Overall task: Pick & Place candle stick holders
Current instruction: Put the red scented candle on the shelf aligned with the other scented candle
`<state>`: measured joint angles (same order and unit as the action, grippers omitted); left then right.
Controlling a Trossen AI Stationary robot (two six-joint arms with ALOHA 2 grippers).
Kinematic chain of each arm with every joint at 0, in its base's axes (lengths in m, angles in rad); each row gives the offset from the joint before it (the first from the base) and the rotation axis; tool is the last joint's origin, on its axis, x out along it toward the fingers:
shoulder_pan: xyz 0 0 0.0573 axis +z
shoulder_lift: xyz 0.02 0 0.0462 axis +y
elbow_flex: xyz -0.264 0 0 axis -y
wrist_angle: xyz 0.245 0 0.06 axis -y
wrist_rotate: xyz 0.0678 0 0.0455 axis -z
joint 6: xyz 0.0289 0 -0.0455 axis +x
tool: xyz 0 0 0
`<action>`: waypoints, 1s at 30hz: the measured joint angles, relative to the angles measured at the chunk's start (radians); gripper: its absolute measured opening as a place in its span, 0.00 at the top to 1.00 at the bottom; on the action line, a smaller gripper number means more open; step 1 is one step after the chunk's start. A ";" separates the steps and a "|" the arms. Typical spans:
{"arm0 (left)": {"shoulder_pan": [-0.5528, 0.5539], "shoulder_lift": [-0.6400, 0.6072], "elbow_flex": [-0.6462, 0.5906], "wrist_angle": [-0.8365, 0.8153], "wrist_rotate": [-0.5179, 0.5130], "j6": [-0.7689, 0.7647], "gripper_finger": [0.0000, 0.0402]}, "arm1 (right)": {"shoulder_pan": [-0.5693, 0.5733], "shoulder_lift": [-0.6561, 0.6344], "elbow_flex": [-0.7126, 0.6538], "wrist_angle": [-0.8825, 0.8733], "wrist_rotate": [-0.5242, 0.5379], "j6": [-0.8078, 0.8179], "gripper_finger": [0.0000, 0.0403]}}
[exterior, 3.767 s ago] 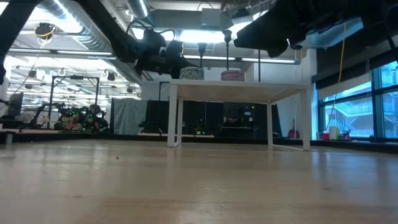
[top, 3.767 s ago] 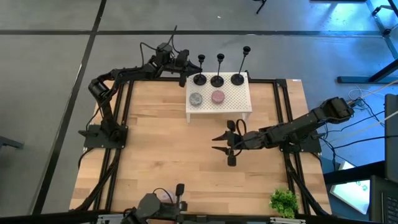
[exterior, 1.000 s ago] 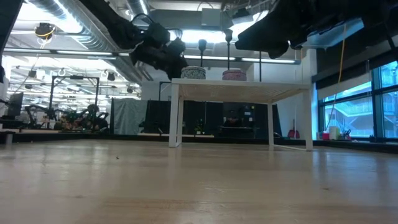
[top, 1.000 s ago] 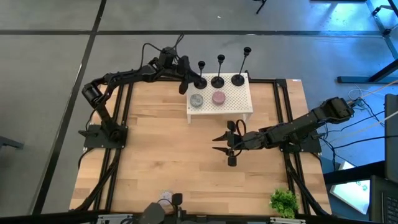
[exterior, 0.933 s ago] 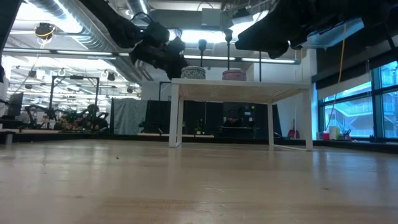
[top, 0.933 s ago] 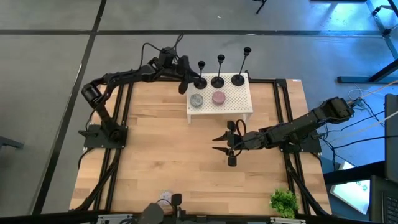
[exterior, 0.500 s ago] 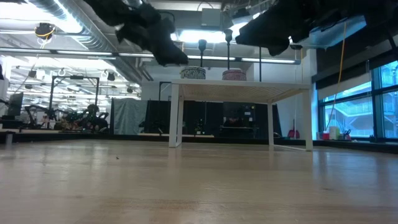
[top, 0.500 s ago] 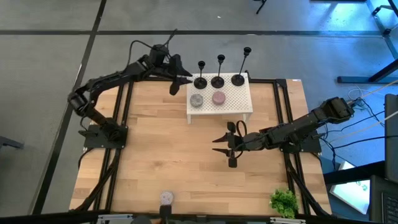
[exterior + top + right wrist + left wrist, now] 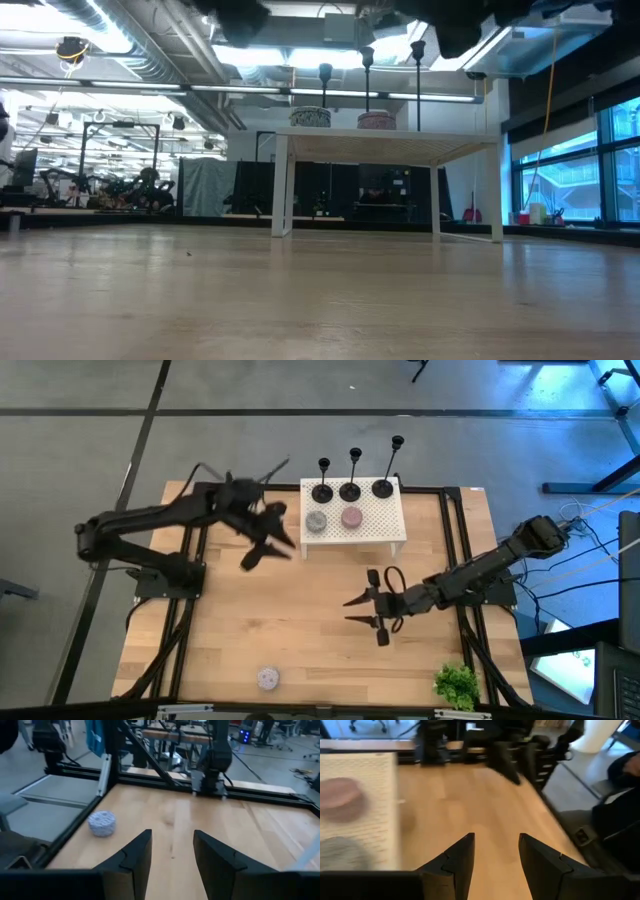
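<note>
- Since the earlier frames, the left gripper [image 9: 262,545] has been swung off the back edge of the white perforated stand [image 9: 385,528] and is now carried over bare wood just left of it, fingers apart, nothing held.
- A small grey-white speckled disc [image 9: 266,678] is now seen on the wood well in front of the stand, near the front edge.
- Three small black candle stick holders [image 9: 350,488], each a round base with thin stem, are left standing in a row along the stand's back edge, untouched.
- Step judged: between placements; a fresh reach to the speckled disc is called for next.
- The right gripper [image 9: 362,610] is held in front of the stand, fingers apart, empty.
- Pale wooden table top [image 9: 300,630]; a pink disc [image 9: 350,516] and a grey disc [image 9: 316,520] lie on the stand.
- A green plant sprig [image 9: 458,682] lies at the table's front right corner; an open workshop hall is seen behind.
</note>
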<state>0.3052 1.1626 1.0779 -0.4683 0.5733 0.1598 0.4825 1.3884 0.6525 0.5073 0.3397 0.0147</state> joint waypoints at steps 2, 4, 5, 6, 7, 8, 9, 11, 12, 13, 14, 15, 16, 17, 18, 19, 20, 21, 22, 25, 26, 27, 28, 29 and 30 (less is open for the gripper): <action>-0.087 -0.051 -0.053 0.035 -0.057 -0.070 0.63 | 0.014 0.000 0.000 0.012 0.000 0.010 0.63; -0.173 -0.099 -0.105 0.064 -0.137 -0.131 0.63 | 0.028 0.000 0.000 0.021 0.000 0.031 0.63; -0.220 -0.121 -0.134 0.079 -0.180 -0.161 0.63 | 0.035 0.002 0.000 0.026 0.000 0.040 0.63; -0.264 -0.141 -0.164 0.103 -0.223 -0.191 0.63 | 0.042 0.007 0.000 0.040 0.000 0.048 0.63; -0.307 -0.159 -0.193 0.126 -0.265 -0.221 0.63 | 0.049 0.013 0.000 0.049 0.000 0.054 0.63; -0.351 -0.176 -0.225 0.148 -0.300 -0.253 0.63 | 0.055 0.021 0.000 0.064 0.000 0.057 0.63; -0.392 -0.186 -0.256 0.181 -0.329 -0.285 0.63 | 0.061 0.033 0.000 0.089 -0.001 0.062 0.63; -0.478 -0.200 -0.315 0.242 -0.388 -0.353 0.63 | 0.072 0.061 0.011 0.105 0.000 0.076 0.63; -0.521 -0.201 -0.343 0.276 -0.416 -0.384 0.63 | 0.077 0.081 0.026 0.102 0.000 0.083 0.63; -0.567 -0.199 -0.367 0.308 -0.452 -0.413 0.63 | 0.081 0.102 0.045 0.102 0.000 0.088 0.63; -0.616 -0.198 -0.393 0.340 -0.489 -0.442 0.63 | 0.084 0.123 0.064 0.093 0.000 0.090 0.63; -0.662 -0.192 -0.416 0.372 -0.528 -0.468 0.63 | 0.087 0.149 0.087 0.087 -0.001 0.094 0.63; -0.707 -0.182 -0.436 0.403 -0.569 -0.495 0.63 | 0.089 0.175 0.113 0.077 -0.004 0.105 0.63; -0.751 -0.172 -0.454 0.425 -0.609 -0.521 0.63 | 0.089 0.199 0.137 0.059 -0.004 0.116 0.63; -0.795 -0.161 -0.472 0.451 -0.652 -0.547 0.63 | 0.089 0.222 0.163 0.038 -0.004 0.130 0.63; -0.840 -0.144 -0.483 0.480 -0.693 -0.578 0.63 | 0.089 0.246 0.190 0.021 -0.004 0.142 0.63; -0.881 -0.127 -0.491 0.496 -0.728 -0.613 0.63 | 0.089 0.267 0.215 -0.001 -0.004 0.157 0.63; -0.922 -0.109 -0.494 0.498 -0.755 -0.650 0.63 | 0.088 0.287 0.236 -0.026 -0.003 0.165 0.63; -0.959 -0.085 -0.494 0.503 -0.777 -0.694 0.63 | 0.088 0.307 0.257 -0.041 -0.003 0.170 0.63; -1.057 -0.013 -0.494 0.509 -0.822 -0.848 0.64 | 0.088 0.345 0.301 -0.089 -0.025 0.161 0.63; -1.081 0.014 -0.494 0.525 -0.826 -0.893 0.64 | 0.086 0.352 0.309 -0.096 -0.034 0.151 0.63; -1.099 0.037 -0.494 0.528 -0.829 -0.935 0.64 | 0.082 0.354 0.314 -0.101 -0.045 0.140 0.63; -1.117 0.061 -0.494 0.533 -0.836 -0.973 0.64 | 0.078 0.354 0.314 -0.104 -0.052 0.132 0.63; -1.129 0.089 -0.494 0.555 -0.837 -1.006 0.64 | 0.073 0.354 0.314 -0.107 -0.056 0.126 0.63; -1.139 0.113 -0.494 0.572 -0.838 -1.028 0.64 | 0.067 0.354 0.314 -0.115 -0.056 0.123 0.63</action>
<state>-0.8338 1.2758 0.5842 0.1037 -0.2651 -0.8685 0.5499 1.7424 0.9668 0.3924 0.2840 0.1380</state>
